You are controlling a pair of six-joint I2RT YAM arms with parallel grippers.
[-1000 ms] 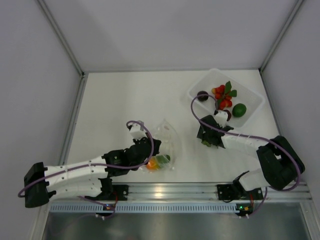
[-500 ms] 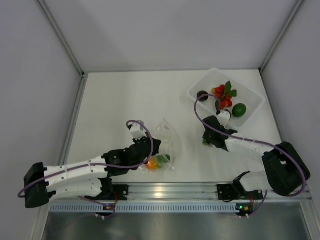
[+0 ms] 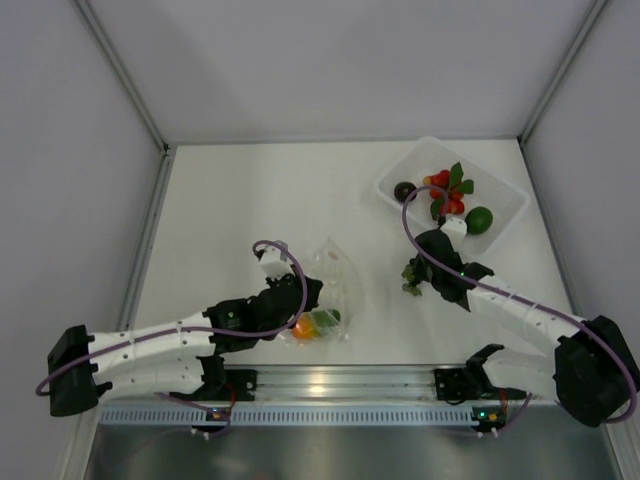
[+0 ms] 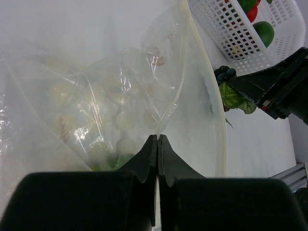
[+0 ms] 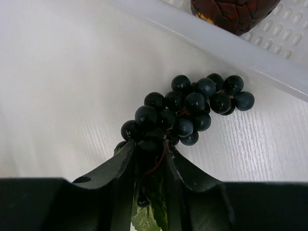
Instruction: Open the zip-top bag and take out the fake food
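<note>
The clear zip-top bag (image 3: 335, 280) lies in front of the left arm with its mouth gaping open (image 4: 211, 96). My left gripper (image 3: 312, 295) is shut on the bag's thin plastic at the near side (image 4: 158, 139). Orange and green fake food (image 3: 312, 324) still sits inside the bag. My right gripper (image 3: 418, 274) is shut on the stem and leaf of a dark grape bunch (image 5: 192, 108), just outside the tub. The grapes (image 4: 224, 73) also show in the left wrist view, right of the bag.
A translucent perforated tub (image 3: 505, 195) stands at the back right, holding red clustered pieces with leaves (image 3: 447, 192), a green round piece (image 3: 479, 219) and a dark maroon piece (image 3: 404, 190). Its near wall (image 5: 231, 43) runs just beyond the grapes. Side walls enclose the table.
My right gripper's jaws have closed on the grape bunch, and the right arm's elbow has swung out to the right. The left arm and the bag have not moved.
</note>
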